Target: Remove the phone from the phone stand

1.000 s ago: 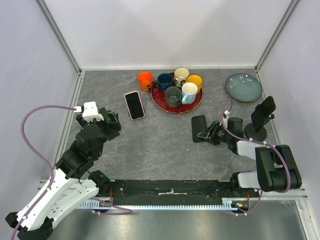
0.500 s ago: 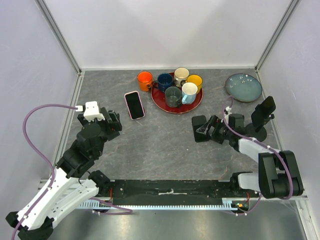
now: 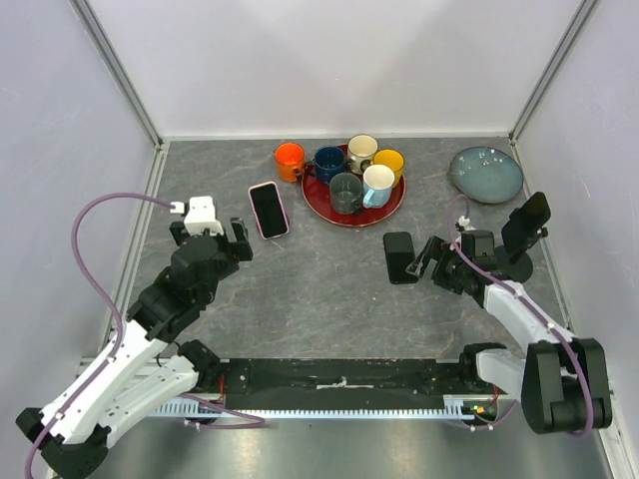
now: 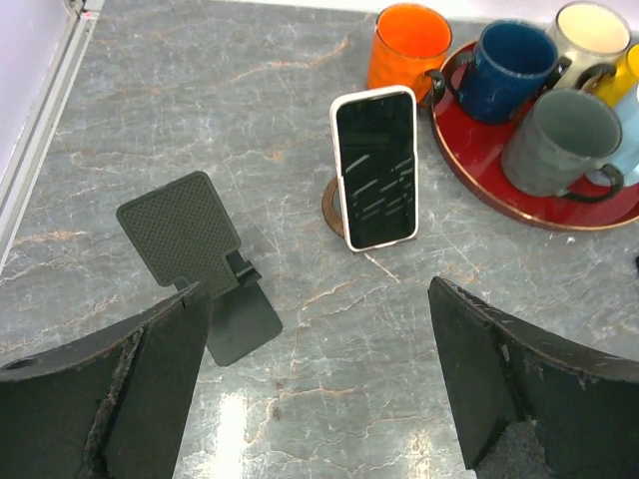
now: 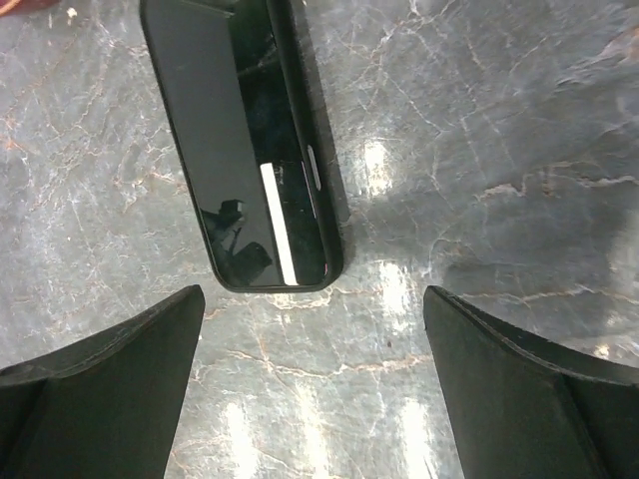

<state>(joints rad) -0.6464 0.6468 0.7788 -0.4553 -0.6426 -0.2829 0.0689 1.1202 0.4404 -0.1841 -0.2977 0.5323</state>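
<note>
Black phone (image 3: 399, 257) released
The right gripper (image 5: 312, 297) now gapes wide, with the phone flat just ahead of it; the left gripper (image 3: 240, 242) has edged forward.

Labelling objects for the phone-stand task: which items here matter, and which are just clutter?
Job:
white-cased phone on its round stand
black phone, lying flat
black stand, right
black folding stand, left

Clutter:
red tray
five mugs on it
orange mug
grey-blue plate
</note>
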